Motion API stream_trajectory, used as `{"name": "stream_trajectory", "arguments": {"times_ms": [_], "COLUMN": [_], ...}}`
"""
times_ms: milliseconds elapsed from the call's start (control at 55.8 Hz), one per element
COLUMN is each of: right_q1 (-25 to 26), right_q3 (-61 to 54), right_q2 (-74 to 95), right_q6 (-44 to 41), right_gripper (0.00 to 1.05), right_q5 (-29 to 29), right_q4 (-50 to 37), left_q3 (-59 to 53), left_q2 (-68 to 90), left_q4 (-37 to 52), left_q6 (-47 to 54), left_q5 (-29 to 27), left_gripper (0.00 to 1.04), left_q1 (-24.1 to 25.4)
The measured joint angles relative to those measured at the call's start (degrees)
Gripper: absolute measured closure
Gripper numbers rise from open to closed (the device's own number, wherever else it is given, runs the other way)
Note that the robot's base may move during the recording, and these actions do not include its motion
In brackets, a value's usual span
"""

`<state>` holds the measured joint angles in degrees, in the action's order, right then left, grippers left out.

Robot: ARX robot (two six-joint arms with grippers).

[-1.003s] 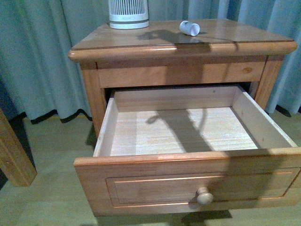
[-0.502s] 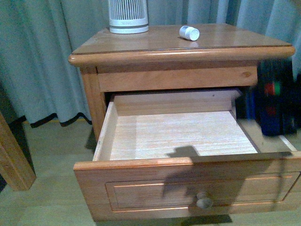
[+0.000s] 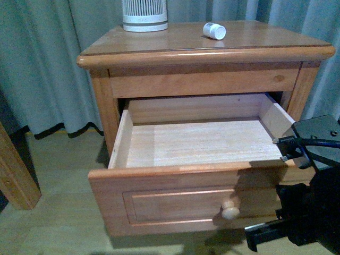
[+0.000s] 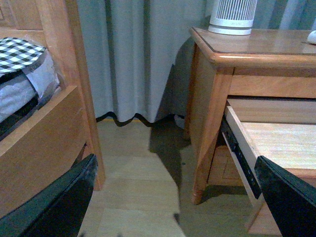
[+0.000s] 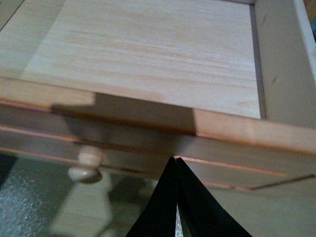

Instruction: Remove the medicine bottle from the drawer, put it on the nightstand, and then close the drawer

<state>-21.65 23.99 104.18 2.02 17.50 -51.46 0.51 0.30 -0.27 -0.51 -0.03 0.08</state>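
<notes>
The medicine bottle (image 3: 214, 31) lies on its side on the nightstand (image 3: 159, 56) top, back right; its edge shows in the left wrist view (image 4: 312, 36). The drawer (image 3: 180, 199) stands pulled out and its pale interior (image 5: 148, 49) is empty. My right arm (image 3: 313, 207) is low in front of the drawer's right part. My right gripper (image 5: 176, 159) is shut and empty, its tips against the drawer's front panel, to the right of the knob (image 5: 86, 165) (image 3: 230, 210). My left gripper (image 4: 173, 202) is open and empty over the floor, left of the nightstand.
A tall white ribbed cylinder (image 3: 144, 15) stands at the back left of the top. A grey-green curtain (image 3: 42, 64) hangs behind. A wooden bed frame (image 4: 54, 123) with checked bedding (image 4: 19, 49) stands to the left, with wood floor (image 4: 143, 163) between it and the nightstand.
My right arm has come down from the drawer's right side to its front panel. The drawer seems slightly further in. The bottle has not moved.
</notes>
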Motion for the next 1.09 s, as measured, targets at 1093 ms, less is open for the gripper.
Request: {"name": "stream_trajectory", "arguments": {"times_ms": [1093], "right_q1": [14.84], "right_q3": [48.89], "right_q2": [31.04], "right_q6": [-16.66], "right_gripper": [1.01], "right_q5": [-12.63], "right_q4": [14.27], "left_q3": [0.0], "left_q2": [0.0], "left_q4": [0.0], "left_q6": [0.0], "left_q5": [0.02], "left_gripper": [0.06], "left_q1": [0.0]}}
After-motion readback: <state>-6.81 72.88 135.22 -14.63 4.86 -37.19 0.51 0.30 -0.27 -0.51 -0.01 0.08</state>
